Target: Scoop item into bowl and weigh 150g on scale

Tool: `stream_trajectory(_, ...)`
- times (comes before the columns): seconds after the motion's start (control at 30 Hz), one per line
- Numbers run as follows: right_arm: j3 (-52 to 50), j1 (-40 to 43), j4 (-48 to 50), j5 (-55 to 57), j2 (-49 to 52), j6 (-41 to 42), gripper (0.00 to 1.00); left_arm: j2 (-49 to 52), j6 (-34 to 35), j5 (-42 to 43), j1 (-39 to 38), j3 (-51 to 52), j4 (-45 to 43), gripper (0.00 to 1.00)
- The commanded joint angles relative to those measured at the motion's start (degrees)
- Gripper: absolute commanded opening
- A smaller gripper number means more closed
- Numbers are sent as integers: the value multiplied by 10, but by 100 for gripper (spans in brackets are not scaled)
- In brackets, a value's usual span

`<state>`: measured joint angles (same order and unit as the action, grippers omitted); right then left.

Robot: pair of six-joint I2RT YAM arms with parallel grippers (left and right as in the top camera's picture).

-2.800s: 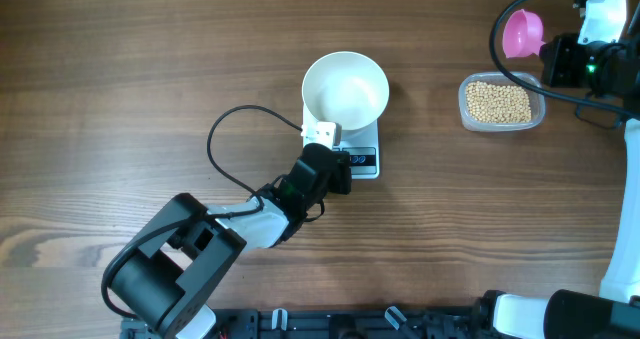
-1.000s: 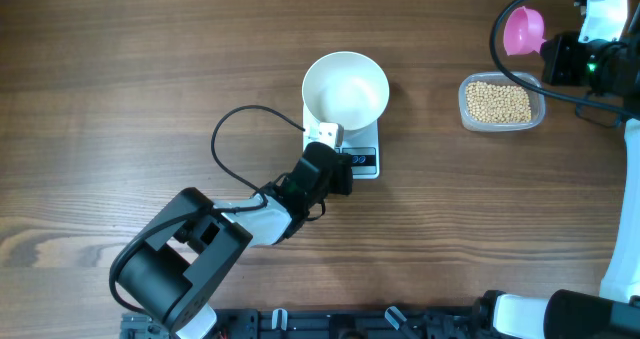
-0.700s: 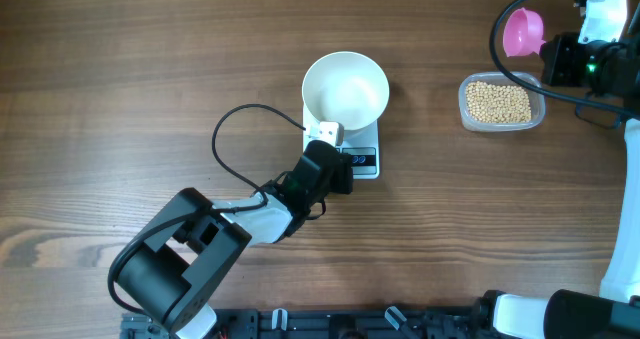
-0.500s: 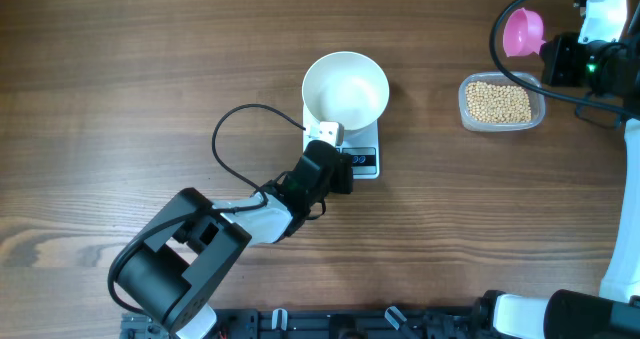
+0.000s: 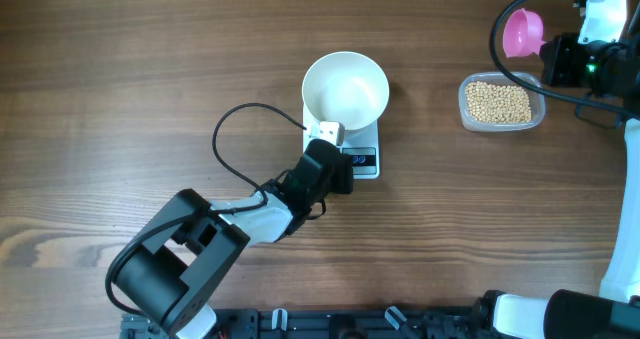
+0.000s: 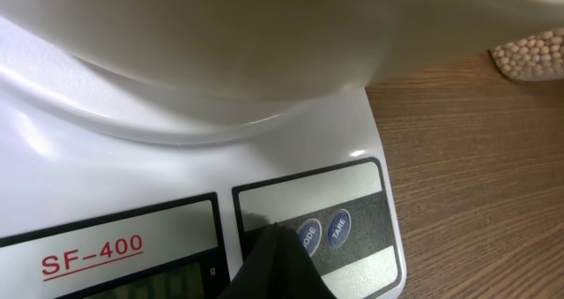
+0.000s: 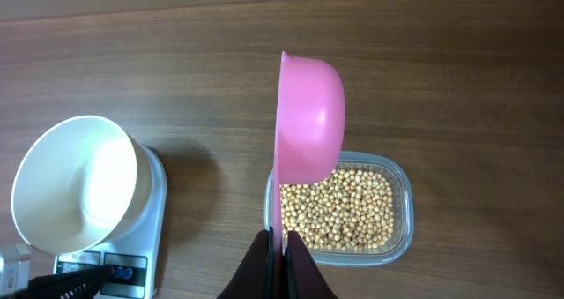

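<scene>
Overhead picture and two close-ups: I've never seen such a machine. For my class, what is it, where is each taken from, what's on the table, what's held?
These are two robot arms at a wooden table. One picture looks down from above; the others come from a camera on each wrist. An empty round white bowl stands on a small white digital scale. The left pincer, shut, has its tip at the scale's buttons. The right pincer grips a pink plastic scoop near a clear plastic tub of tan beans.
</scene>
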<state>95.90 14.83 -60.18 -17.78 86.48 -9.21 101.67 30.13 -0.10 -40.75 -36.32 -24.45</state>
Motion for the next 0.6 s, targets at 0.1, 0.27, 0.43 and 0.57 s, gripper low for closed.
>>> stream_trajectory(0.1,0,2,0,-1,4,2,4,26,3,-24,2,20,44,4)
stream_trajectory(0.27,0,2,0,-1,4,3,4,-20,3,-17,2,19,3,4)
stream_trajectory(0.43,0,2,-4,-3,4,4,4,-164,3,-17,2,19,-4,4)
stream_trajectory(0.57,0,2,-14,-3,4,4,4,-337,3,-42,28,19,-4,4)
